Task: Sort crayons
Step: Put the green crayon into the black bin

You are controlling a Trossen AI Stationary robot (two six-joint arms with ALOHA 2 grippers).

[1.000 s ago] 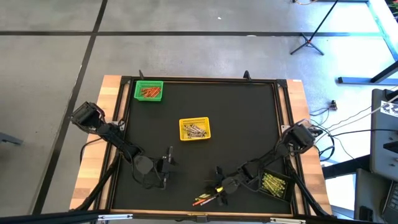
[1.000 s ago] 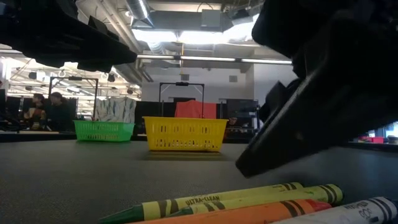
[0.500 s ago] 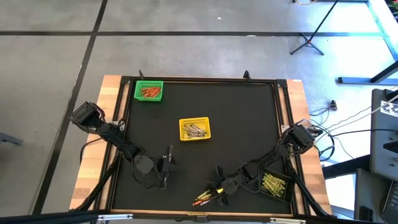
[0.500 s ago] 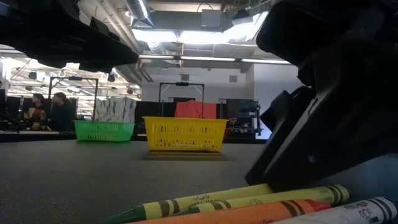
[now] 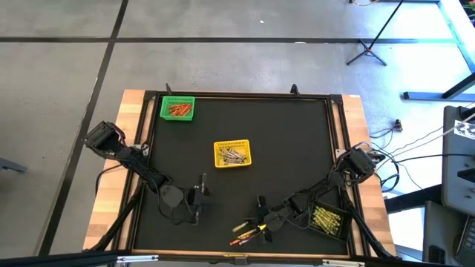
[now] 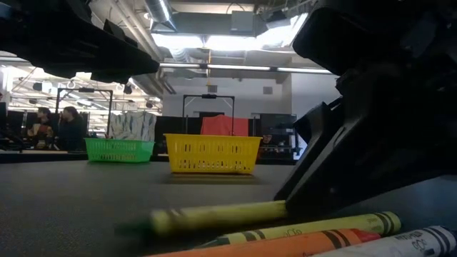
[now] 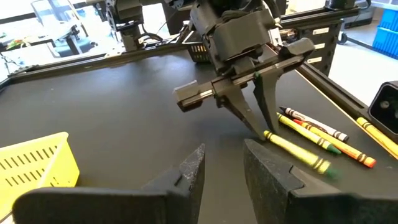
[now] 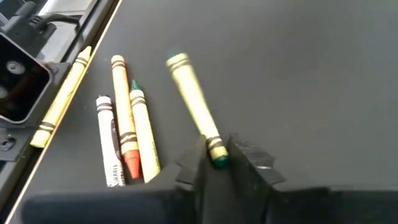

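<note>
— What's the right tool (image 8: 214, 163) doing at the near edge of the counter (image 5: 297, 141)?
— It's clamped on one end of a yellow-green crayon (image 8: 194, 109), beside the loose crayons (image 8: 127, 137) lying there. Pickup step, I'd say.
— Next?
— Lift it and carry it to its matching basket. Left tool (image 7: 222, 169) waits, fingers apart, left of it; yellow basket (image 5: 232, 153) farther back.

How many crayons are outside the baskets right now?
5. The right claw pinches a yellow-green crayon; a white crayon, orange crayon and green-tipped crayon lie side by side nearby; a yellow crayon lies by the edge rail. The arm may hide more.
</note>
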